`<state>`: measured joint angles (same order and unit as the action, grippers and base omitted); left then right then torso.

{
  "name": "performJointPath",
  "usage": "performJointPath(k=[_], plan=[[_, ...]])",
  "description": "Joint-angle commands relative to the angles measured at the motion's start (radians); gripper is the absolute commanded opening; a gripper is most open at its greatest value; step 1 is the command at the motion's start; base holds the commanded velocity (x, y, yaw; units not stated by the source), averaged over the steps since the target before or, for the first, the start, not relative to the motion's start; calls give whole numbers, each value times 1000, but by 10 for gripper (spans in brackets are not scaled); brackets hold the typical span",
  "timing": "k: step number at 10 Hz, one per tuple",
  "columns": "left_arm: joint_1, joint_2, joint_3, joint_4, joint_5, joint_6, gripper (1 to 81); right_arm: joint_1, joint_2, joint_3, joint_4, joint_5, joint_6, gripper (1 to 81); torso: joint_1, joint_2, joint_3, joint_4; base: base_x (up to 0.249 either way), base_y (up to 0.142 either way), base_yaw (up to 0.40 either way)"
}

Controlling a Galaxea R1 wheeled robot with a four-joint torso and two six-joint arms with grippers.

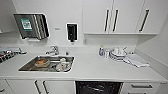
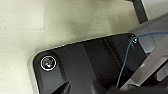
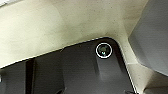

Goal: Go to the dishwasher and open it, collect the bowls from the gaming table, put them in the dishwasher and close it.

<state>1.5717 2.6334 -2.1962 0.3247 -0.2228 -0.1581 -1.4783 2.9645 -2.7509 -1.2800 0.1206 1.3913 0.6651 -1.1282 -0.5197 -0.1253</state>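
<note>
The dishwasher [image 1: 98, 87] sits under the white counter [image 1: 100, 70], low in the middle of the head view. Its dark racked interior is exposed, so it stands open. The bowls and the gaming table are out of view. Both wrist views look down on the robot's own dark plate over a pale speckled floor [image 2: 37, 22], with the same floor [image 3: 37, 30] in the right wrist view.
A steel sink [image 1: 30, 65] holding dishes is set in the counter at left, with a tap [image 1: 53, 50] behind it. A bottle [image 1: 101, 51], stacked crockery [image 1: 118, 53] and a folded cloth [image 1: 136, 60] lie at right. White cabinet doors [image 1: 41, 87] and a drawer [image 1: 141, 87] flank the dishwasher.
</note>
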Motion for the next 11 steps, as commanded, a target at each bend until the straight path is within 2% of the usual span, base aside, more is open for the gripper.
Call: performJointPath(k=[1, 10, 11], plan=[[-29, -18, 7, 10, 37, 2, 811, 19, 37, 27, -28, 2, -1, 811, -63, 98, 0, 0, 0, 0, 0], [-29, -13, 6, 10, 43, 8, 811, 12, 38, 30, -29, 1, 0, 811, -262, 405, 0, 0, 0, 0, 0], [-29, -13, 3, 10, 43, 9, 811, 11, 38, 30, -28, 1, 2, 811, -286, 443, 75, 0, 0, 0, 0]])
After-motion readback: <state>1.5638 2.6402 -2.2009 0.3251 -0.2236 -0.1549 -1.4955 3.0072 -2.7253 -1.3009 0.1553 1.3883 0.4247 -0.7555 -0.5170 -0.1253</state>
